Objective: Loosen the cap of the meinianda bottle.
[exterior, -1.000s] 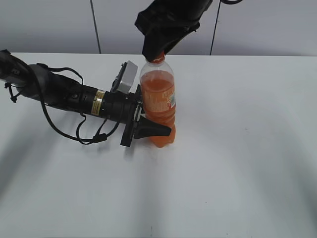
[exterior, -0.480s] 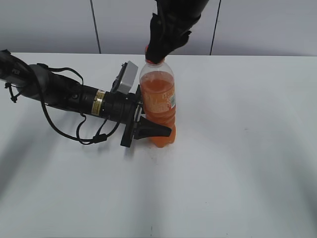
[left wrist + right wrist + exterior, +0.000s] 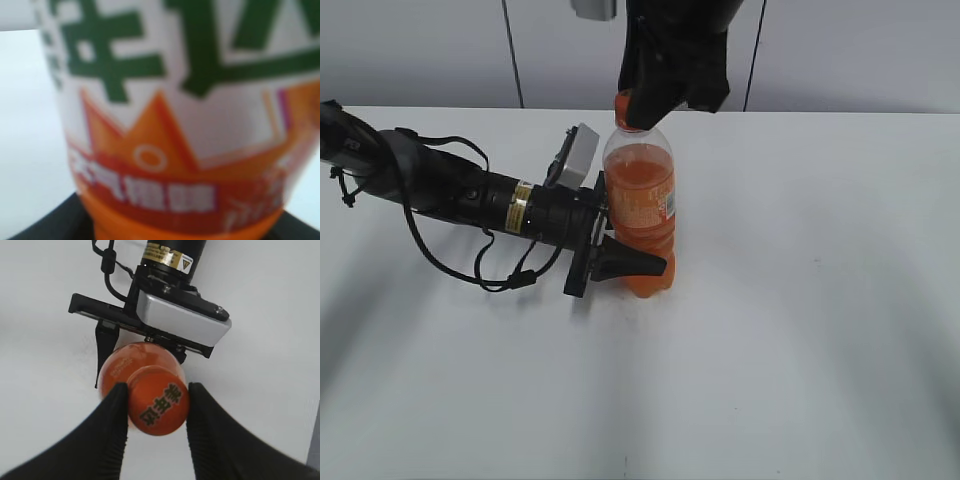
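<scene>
- Clamping the cap (image 3: 158, 407) from above, the right end effector (image 3: 156, 412) has its two black ribbed fingers (image 3: 112, 427) pressed against opposite sides of the orange cap; dark characters are printed on the cap's top.
- In the exterior view the right end effector (image 3: 642, 100) comes down from the top edge of the frame, and only an orange sliver of the cap (image 3: 621, 104) shows at its left side.
- Below the cap, the meinianda bottle (image 3: 640, 212) stands upright on the desk (image 3: 800, 330), with orange drink visible through the clear shoulder and a label band around the middle.
- The left end effector (image 3: 620, 262) reaches in horizontally from the left and is closed on the waisted lower body of the bottle; one black finger (image 3: 635, 263) lies across the front of the bottle.
- In the left wrist view the bottle's label (image 3: 170, 125) fills nearly the whole frame, blurred, with green characters on white above an orange crown shape and a row of white characters; a dark part of the end effector shows along the bottom edge.
- The left arm (image 3: 470, 195) lies low over the desk, carrying a grey wrist camera block (image 3: 576, 155) and a looping black cable (image 3: 460, 265).
- The desk is plain white; a pale wall with dark vertical seams stands behind it.
</scene>
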`<state>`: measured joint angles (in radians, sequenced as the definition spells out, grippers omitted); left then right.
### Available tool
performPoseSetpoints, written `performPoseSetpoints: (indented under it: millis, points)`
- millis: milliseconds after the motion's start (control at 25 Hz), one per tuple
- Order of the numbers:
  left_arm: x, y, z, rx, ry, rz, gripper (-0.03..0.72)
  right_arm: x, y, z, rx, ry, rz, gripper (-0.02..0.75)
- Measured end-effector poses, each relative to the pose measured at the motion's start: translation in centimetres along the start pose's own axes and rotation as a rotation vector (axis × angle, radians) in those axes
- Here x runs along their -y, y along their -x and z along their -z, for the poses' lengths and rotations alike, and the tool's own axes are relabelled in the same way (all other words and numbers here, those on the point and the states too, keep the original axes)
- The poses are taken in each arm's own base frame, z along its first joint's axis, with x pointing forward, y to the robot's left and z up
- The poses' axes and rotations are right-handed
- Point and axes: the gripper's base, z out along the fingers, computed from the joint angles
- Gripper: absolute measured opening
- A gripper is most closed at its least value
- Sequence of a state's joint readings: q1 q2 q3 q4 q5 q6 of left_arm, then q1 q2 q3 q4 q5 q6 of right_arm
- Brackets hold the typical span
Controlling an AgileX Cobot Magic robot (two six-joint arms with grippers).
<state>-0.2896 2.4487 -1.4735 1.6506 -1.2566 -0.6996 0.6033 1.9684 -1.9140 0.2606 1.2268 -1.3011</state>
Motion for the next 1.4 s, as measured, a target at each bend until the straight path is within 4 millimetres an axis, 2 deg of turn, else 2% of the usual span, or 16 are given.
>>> performPoseSetpoints:
  millis: [560, 1160, 1400]
  points:
    - [0.02, -0.01, 0.00, -0.001, -0.002, -0.002, 0.394, -0.06, 0.14, 0.13, 0.014, 0.001, 0.310, 0.272]
    - [0.02, -0.01, 0.00, -0.001, -0.002, -0.002, 0.394, -0.06, 0.14, 0.14, 0.018, 0.001, 0.305, 0.275]
    - [0.01, -0.01, 0.00, -0.002, -0.001, 0.002, 0.394, -0.05, 0.17, 0.14, 0.021, -0.001, 0.283, 0.306]
